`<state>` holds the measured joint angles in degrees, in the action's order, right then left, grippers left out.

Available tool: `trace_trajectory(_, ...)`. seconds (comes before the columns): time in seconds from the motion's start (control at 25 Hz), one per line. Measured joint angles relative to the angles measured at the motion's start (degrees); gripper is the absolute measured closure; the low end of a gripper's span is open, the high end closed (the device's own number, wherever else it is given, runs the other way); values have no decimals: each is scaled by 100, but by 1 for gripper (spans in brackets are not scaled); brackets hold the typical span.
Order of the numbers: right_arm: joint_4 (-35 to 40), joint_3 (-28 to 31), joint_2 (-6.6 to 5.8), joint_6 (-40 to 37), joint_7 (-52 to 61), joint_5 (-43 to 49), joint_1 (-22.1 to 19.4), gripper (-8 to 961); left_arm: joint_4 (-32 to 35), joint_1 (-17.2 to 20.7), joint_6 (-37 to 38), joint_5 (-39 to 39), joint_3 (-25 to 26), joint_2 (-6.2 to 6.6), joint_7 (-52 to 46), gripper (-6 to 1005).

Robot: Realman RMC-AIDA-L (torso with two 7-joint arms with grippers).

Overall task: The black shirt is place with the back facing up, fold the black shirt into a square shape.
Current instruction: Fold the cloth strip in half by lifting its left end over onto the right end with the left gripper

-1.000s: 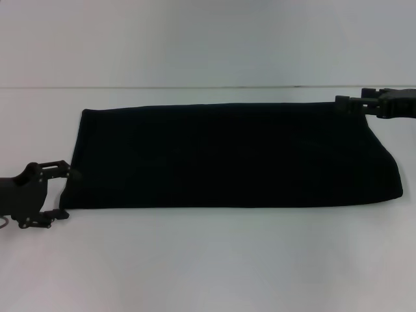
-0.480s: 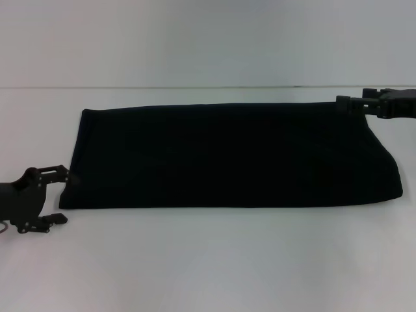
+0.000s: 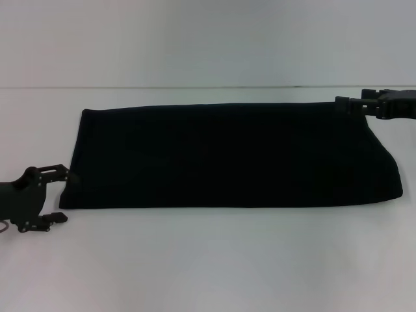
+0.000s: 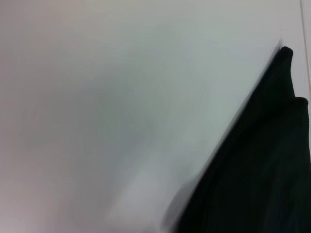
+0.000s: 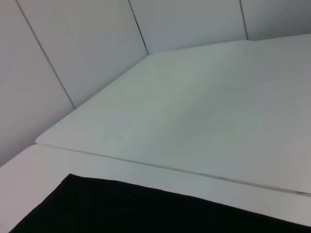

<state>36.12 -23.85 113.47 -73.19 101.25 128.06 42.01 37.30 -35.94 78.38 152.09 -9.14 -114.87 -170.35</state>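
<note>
The black shirt [image 3: 227, 156] lies flat on the white table [image 3: 208, 260] as a long folded band running left to right. My left gripper [image 3: 64, 195] is open at the shirt's near left corner, with one finger against the left edge and the other just in front of the corner. My right gripper [image 3: 344, 104] hovers above the shirt's far right corner. A pointed edge of the black shirt [image 4: 262, 170] shows in the left wrist view. In the right wrist view the black shirt [image 5: 146, 208] lies flat beside bare table.
A table seam [image 3: 195, 88] runs across behind the shirt, with white wall panels [image 5: 87, 43] beyond it. White tabletop stretches in front of the shirt and on both sides.
My left gripper has moved slightly down, still at the shirt's near left corner. The right gripper and the shirt have not moved.
</note>
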Motion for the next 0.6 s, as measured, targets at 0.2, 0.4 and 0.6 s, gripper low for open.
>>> trace_trajectory(0.2,0,22,0,-3,0,0,-4,29,-40,-1,-74,-17,0,-1,9,148)
trace_trajectory(0.4,0,36,0,-3,0,0,-14,29,-41,-17,-112,-28,-1,-1,11,148)
trace_trajectory(0.6,0,39,0,14,0,0,-10,29,-49,-59,-162,-38,-20,6,11,148)
